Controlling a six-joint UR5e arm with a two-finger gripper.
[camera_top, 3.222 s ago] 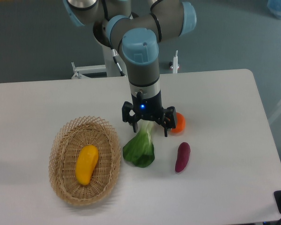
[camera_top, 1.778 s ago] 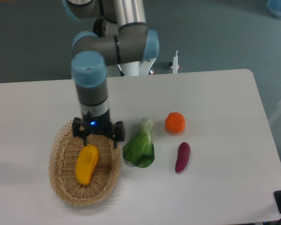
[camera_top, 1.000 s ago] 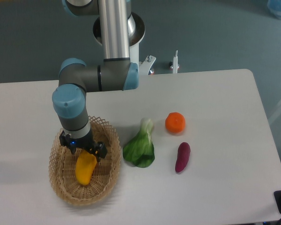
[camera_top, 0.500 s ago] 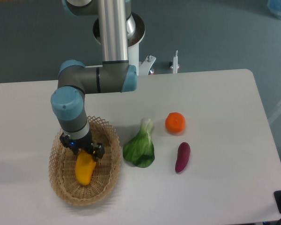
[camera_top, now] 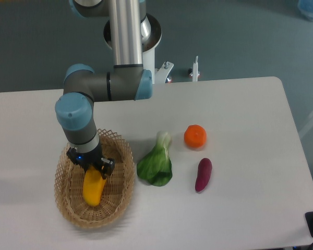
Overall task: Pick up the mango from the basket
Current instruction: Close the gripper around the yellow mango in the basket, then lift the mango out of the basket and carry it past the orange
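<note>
— Where does the mango (camera_top: 92, 188) lie?

— Inside the basket (camera_top: 118, 200), lengthwise along its oval, its upper end hidden beneath the robot's wrist. It is smooth, yellow-orange, elongated.

— And the basket itself?

— Oval, light tan wicker with an open-weave scalloped rim, sitting upright near the table's front-left corner, a little in from both edges.

On the white table (camera_top: 240, 109), a head of bok choy (camera_top: 155, 163) lay with its pale stem pointing away from the camera and its dark green leaves spread toward the near edge. To its right sat a round orange fruit (camera_top: 195, 136), apart from the greens. Just below that fruit lay a purple sweet potato (camera_top: 203, 174), lengthwise and slightly tilted, near the bok choy's leaves but not touching them.
</note>
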